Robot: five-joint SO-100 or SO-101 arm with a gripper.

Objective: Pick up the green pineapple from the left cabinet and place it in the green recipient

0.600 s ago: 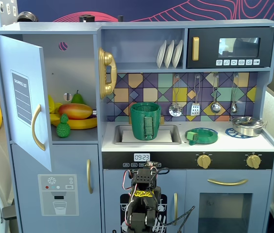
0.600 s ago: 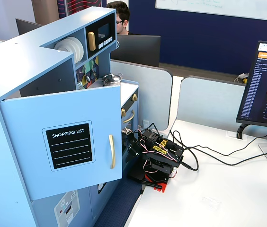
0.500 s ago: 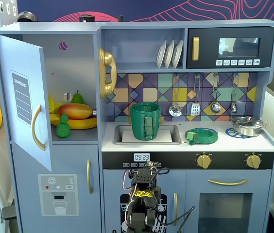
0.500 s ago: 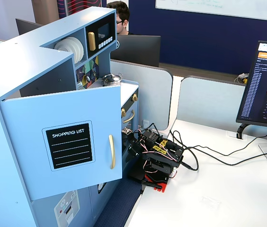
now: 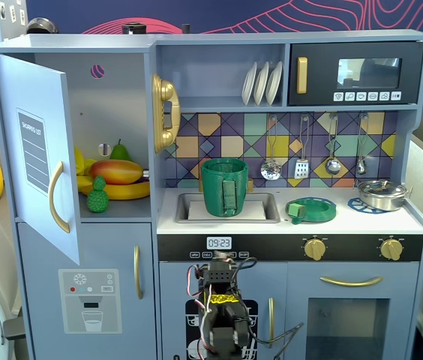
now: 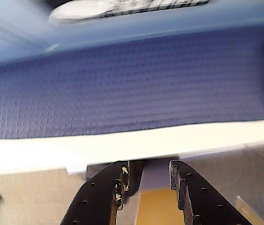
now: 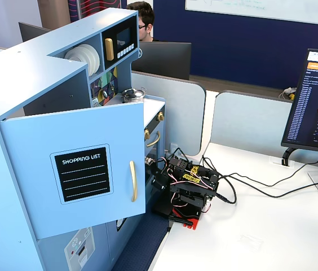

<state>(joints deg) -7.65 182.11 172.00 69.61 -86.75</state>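
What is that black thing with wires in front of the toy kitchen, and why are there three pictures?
That is a small robot arm, folded low. One camera faces the toy kitchen, one watches from the side, and one rides on the arm, showing its gripper open and holding nothing. The left cabinet has its door open. Inside lie a green pineapple, a mango, a banana and a pear. The green recipient, a tall pot, stands in the sink. A flat green pan and a silver pot sit on the counter.

An office: desk partitions [image 7: 249, 121], a monitor [image 7: 316, 99], a seated worker [image 7: 142, 20].
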